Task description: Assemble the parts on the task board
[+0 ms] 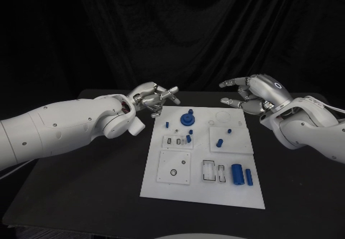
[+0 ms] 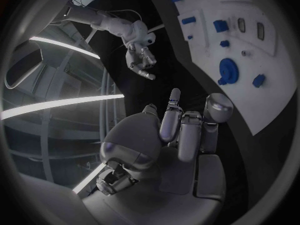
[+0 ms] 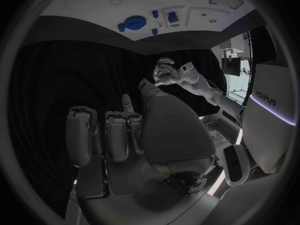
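Observation:
The white task board (image 1: 208, 194) lies in the middle of the black table. On it a round blue part (image 1: 188, 118) stands near the far edge, small blue parts (image 1: 219, 143) sit around the middle, and two blue cylinders (image 1: 243, 175) lie at the near right. My left hand (image 1: 153, 98) hovers over the table just beyond the board's far left corner, fingers apart and holding nothing. My right hand (image 1: 252, 93) hangs above the far right corner, fingers curved and empty. The left wrist view shows my left hand (image 2: 181, 130), the board (image 2: 262, 70) and the round part (image 2: 228, 70).
Black cloth closes off the back. Bare black table (image 1: 86, 189) lies on both sides of the board. In the right wrist view my right hand (image 3: 144, 135) faces my left hand (image 3: 165, 71), with the board (image 3: 94, 0) beyond.

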Available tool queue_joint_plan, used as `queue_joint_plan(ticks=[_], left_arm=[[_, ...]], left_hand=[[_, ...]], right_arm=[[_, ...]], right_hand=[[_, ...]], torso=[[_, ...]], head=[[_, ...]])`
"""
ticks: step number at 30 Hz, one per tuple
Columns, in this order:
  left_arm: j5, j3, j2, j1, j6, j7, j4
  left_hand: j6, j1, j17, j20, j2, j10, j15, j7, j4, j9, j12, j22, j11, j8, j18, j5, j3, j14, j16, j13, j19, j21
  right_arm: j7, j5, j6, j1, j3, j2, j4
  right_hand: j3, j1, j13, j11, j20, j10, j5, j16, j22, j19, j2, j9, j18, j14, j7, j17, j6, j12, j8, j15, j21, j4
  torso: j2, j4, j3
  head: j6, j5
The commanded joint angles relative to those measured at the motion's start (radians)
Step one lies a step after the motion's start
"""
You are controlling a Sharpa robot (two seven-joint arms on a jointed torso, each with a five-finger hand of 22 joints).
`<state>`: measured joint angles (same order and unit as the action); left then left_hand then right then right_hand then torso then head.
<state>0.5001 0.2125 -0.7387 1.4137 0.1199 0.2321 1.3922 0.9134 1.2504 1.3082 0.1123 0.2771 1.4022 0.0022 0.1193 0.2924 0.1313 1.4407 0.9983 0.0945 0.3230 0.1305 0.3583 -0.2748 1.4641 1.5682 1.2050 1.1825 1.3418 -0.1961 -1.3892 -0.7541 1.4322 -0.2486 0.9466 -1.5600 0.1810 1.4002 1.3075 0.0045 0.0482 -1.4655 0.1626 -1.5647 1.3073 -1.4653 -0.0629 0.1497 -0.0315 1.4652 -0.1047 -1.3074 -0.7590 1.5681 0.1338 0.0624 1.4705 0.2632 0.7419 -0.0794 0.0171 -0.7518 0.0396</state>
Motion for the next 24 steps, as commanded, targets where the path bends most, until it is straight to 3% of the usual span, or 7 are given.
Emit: queue_joint_plan(ticks=[1, 6, 8, 9, 12, 18, 24], left_arm=[[0.216, -0.001, 0.009, 0.003, -0.063, -0.275, 0.026], [0.323, -0.001, 0.032, 0.007, -0.111, -0.431, 0.042], [0.345, -0.001, 0.045, 0.011, -0.138, -0.485, 0.043], [0.357, -0.001, 0.056, 0.016, -0.159, -0.522, 0.045], [0.387, -0.001, 0.076, 0.024, -0.203, -0.587, 0.047], [0.434, -0.001, 0.106, 0.036, -0.266, -0.7, 0.06], [0.478, -0.001, 0.12, 0.039, -0.274, -0.773, 0.073]], left_hand=[[0.019, 0.006, 0.263, -0.009, -0.006, 0.169, -0.013, -0.014, -0.002, 0.027, 0.13, 0.077, -0.058, 0.038, -0.025, -0.058, -0.013, 0.107, 0.003, 0.366, 0.054, 0.044], [-0.01, 0.018, 0.263, -0.036, 0.0, 0.169, -0.038, -0.039, 0.003, 0.158, 0.13, 0.174, -0.084, 0.167, -0.042, -0.062, -0.014, 0.107, 0.003, 0.366, 0.125, 0.089], [-0.021, 0.013, 0.263, -0.042, -0.013, 0.169, -0.046, -0.048, -0.003, 0.232, 0.13, 0.191, -0.091, 0.237, -0.046, -0.09, -0.026, 0.107, 0.003, 0.366, 0.138, 0.094], [-0.037, 0.011, 0.263, -0.049, -0.023, 0.169, -0.053, -0.056, -0.004, 0.294, 0.13, 0.199, -0.098, 0.291, -0.047, -0.131, -0.033, 0.107, 0.003, 0.366, 0.145, 0.095], [-0.052, 0.009, 0.263, -0.06, -0.032, 0.169, -0.065, -0.068, -0.005, 0.381, 0.13, 0.212, -0.112, 0.356, -0.05, -0.14, -0.038, 0.107, 0.003, 0.366, 0.158, 0.096], [-0.053, -0.021, 0.263, -0.076, -0.043, 0.169, -0.081, -0.086, -0.005, 0.485, 0.13, 0.236, -0.128, 0.413, -0.054, -0.14, -0.055, 0.107, 0.003, 0.366, 0.18, 0.1], [-0.074, -0.048, 0.263, -0.083, -0.053, 0.169, -0.086, -0.088, -0.004, 0.547, 0.13, 0.238, -0.131, 0.427, -0.055, -0.136, -0.072, 0.107, 0.003, 0.366, 0.188, 0.096]], right_arm=[[0.021, 0.006, 0.021, -0.003, 0.001, 0.0, 0.005], [0.029, 0.006, 0.028, -0.004, 0.001, -0.005, 0.01], [0.031, 0.006, 0.03, -0.004, 0.001, -0.007, 0.01], [0.032, 0.006, 0.032, -0.004, 0.001, -0.008, 0.011], [0.035, 0.006, 0.037, -0.004, 0.001, -0.012, 0.013], [0.039, 0.006, 0.045, -0.004, 0.001, -0.016, 0.015], [0.046, 0.006, 0.047, -0.003, 0.001, -0.015, 0.014]], right_hand=[[0.001, 0.009, 0.263, 0.005, 0.005, -0.105, 0.004, -0.001, 0.229, -0.057, 0.003, -0.001, 0.005, 0.104, -0.002, -0.257, -0.007, 0.003, 0.003, -0.007, -0.001, -0.007], [0.001, 0.01, 0.263, 0.005, 0.005, -0.105, 0.005, 0.0, 0.229, -0.057, 0.003, -0.002, 0.005, 0.104, -0.003, -0.256, -0.007, 0.003, 0.002, -0.007, -0.001, -0.008], [0.001, 0.01, 0.263, 0.006, 0.006, -0.105, 0.006, 0.0, 0.229, -0.056, 0.004, -0.002, 0.005, 0.104, -0.004, -0.256, -0.007, 0.003, 0.002, -0.007, -0.001, -0.008], [0.001, 0.011, 0.263, 0.006, 0.006, -0.105, 0.008, 0.001, 0.229, -0.057, 0.004, -0.003, 0.005, 0.103, -0.004, -0.255, -0.007, 0.003, 0.002, -0.008, -0.001, -0.009], [0.001, 0.013, 0.263, 0.008, 0.007, -0.105, 0.018, 0.001, 0.229, -0.057, 0.006, -0.005, 0.005, 0.103, -0.006, -0.254, -0.008, 0.003, 0.001, -0.009, -0.002, -0.011], [0.001, 0.013, 0.263, 0.009, 0.008, -0.105, 0.029, 0.002, 0.228, -0.056, 0.008, -0.006, 0.005, 0.103, -0.007, -0.253, -0.009, 0.003, 0.0, -0.01, -0.003, -0.011], [0.0, 0.012, 0.263, 0.01, 0.009, -0.105, 0.034, 0.003, 0.228, -0.056, 0.009, -0.007, 0.005, 0.103, -0.008, -0.252, -0.009, 0.003, -0.001, -0.011, -0.004, -0.012]], torso=[[-0.011, 0.0022, 0.0125], [-0.011, 0.01, 0.023], [-0.011, 0.0113, 0.025], [-0.011, 0.0117, 0.026], [-0.009, 0.0168, 0.0303], [-0.008, 0.0185, 0.0289], [-0.012, 0.0237, 0.0296]], head=[[-0.011, -0.003], [-0.018, 0.004], [-0.02, 0.005], [-0.023, 0.001], [-0.028, 0.0], [-0.032, -0.002], [-0.049, -0.007]])
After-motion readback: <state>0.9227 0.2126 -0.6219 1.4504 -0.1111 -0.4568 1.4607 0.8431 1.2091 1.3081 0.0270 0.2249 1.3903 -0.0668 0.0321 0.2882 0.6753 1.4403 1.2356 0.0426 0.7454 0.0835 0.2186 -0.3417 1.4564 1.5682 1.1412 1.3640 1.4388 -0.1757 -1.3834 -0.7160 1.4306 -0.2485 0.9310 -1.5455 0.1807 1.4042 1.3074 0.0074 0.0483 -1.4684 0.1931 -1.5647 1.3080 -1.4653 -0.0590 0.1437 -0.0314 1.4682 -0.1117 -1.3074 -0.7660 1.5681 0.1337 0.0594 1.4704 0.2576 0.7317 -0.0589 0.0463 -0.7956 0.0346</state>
